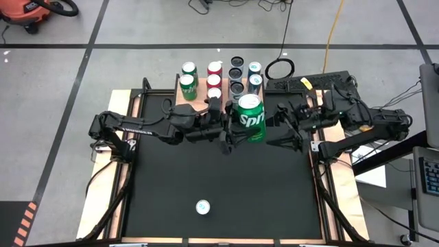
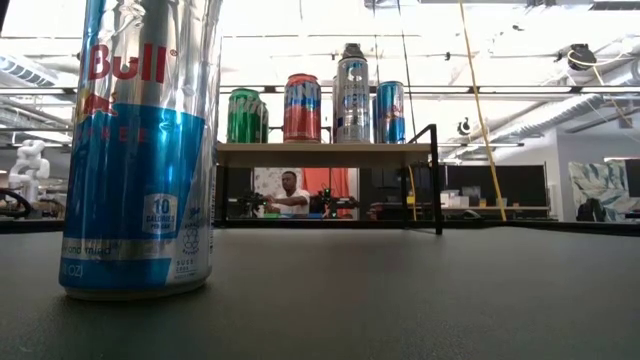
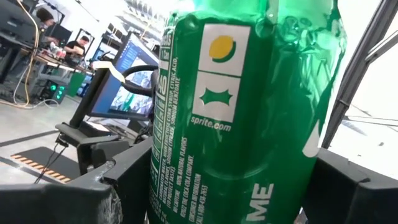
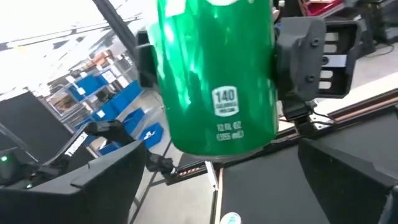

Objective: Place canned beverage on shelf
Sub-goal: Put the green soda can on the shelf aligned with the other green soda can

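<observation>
A green Sprite can (image 1: 251, 118) hangs in the air over the far middle of the black table (image 1: 206, 171), just in front of the shelf (image 1: 199, 101). My left gripper (image 1: 233, 127) reaches in from the left and is shut on it. My right gripper (image 1: 278, 127) stands open just to the can's right, its fingers (image 4: 93, 180) short of the can (image 4: 214, 81) and touching nothing. Several cans stand upright on the shelf board (image 2: 320, 154). A silver-and-blue Red Bull can (image 2: 140, 150) stands on its base near the table's front edge (image 1: 202, 206). My left gripper pinches the Sprite can's side wall (image 3: 171, 186) between its two fingers, one on each opposite side, around the can's mid-height. The fingers come in about level from the table's left. The can is lifted clear of the table, nearly upright with its top (image 1: 249, 103) up.
The shelf carries green, red, dark and blue cans (image 1: 216, 75) in rows. Black frame rails run along the table's left and right edges. A keyboard (image 1: 429, 175) and cables lie off the right side. A person (image 2: 290, 195) sits far behind the table.
</observation>
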### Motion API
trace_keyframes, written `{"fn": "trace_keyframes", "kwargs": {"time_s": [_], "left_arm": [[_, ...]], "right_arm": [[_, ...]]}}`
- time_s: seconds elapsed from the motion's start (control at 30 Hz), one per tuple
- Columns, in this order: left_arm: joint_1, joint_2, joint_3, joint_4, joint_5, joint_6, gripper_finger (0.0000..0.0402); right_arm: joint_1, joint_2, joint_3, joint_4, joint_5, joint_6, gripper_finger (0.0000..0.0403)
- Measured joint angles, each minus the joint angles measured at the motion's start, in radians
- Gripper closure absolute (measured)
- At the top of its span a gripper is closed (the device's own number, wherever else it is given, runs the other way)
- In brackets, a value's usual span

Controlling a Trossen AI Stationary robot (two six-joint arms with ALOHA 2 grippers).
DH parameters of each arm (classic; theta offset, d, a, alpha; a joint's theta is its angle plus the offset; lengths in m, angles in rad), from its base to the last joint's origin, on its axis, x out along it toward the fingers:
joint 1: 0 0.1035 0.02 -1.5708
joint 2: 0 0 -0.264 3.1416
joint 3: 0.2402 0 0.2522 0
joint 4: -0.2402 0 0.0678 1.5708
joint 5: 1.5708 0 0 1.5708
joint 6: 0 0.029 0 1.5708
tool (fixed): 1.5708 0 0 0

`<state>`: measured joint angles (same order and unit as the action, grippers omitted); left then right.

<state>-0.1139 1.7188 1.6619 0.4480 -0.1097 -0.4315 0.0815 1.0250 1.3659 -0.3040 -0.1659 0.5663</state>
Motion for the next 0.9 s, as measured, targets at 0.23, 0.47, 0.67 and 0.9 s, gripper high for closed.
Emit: {"fn": "trace_keyframes", "kwargs": {"time_s": [0.23,0.47,0.67,0.9], "left_arm": [[0.0,0.001,-0.001,-0.053,0.0,-0.007,0.0094],[0.0,0.009,-0.001,-0.073,0.002,-0.008,0.0094],[0.0,0.023,-0.001,-0.067,0.003,-0.034,0.0094],[0.0,0.022,-0.001,-0.065,0.004,-0.034,0.0094]], "right_arm": [[-0.024,0.008,0.0,-0.002,-0.033,-0.021,0.0003],[-0.041,0.058,0.0,0.024,-0.13,-0.071,0.0006],[-0.041,0.081,-0.002,0.069,-0.151,-0.082,0.0008],[-0.041,0.081,-0.002,0.069,-0.153,-0.089,0.0009]]}}
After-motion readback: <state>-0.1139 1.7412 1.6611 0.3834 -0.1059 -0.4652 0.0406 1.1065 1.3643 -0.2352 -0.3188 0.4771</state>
